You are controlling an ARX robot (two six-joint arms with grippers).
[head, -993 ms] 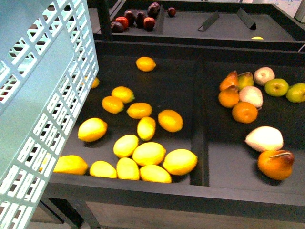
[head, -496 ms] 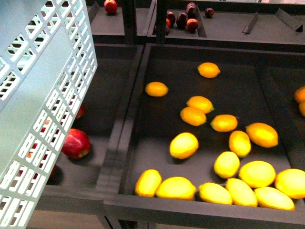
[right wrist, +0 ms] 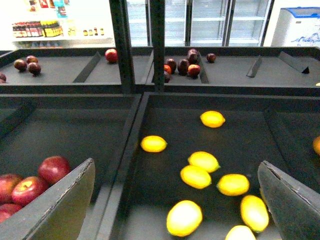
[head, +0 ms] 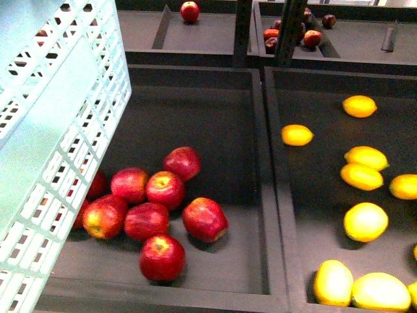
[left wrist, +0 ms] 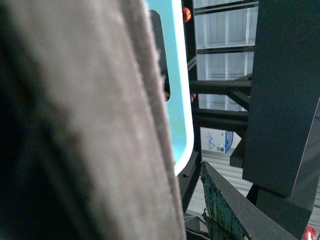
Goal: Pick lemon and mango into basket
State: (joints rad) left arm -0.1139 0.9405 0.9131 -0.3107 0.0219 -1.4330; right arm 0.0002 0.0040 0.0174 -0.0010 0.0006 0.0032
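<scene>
The light teal basket [head: 58,130] fills the left of the front view, tilted and held up. In the left wrist view its teal rim [left wrist: 179,100] shows beside the brown handle [left wrist: 100,125], with my left gripper [left wrist: 187,210] shut on the basket. Several yellow fruits lie in the right-hand bin: small rounded ones such as a lemon [head: 297,135], and bigger, longer ones near the front such as a mango [head: 381,291]. My right gripper [right wrist: 177,200] hangs open above that bin, with a lemon [right wrist: 153,143] beyond it and nothing between its fingers [right wrist: 60,205].
Red apples [head: 153,215] are piled in the left bin, partly behind the basket. A raised dark divider [head: 273,195] separates the two bins. Darker fruit [head: 290,32] sits on the back shelf behind a metal upright [right wrist: 120,40].
The front view has swung left: the yellow fruits slid to the right edge and the apple bin came into view. The basket keeps its place at the left.
</scene>
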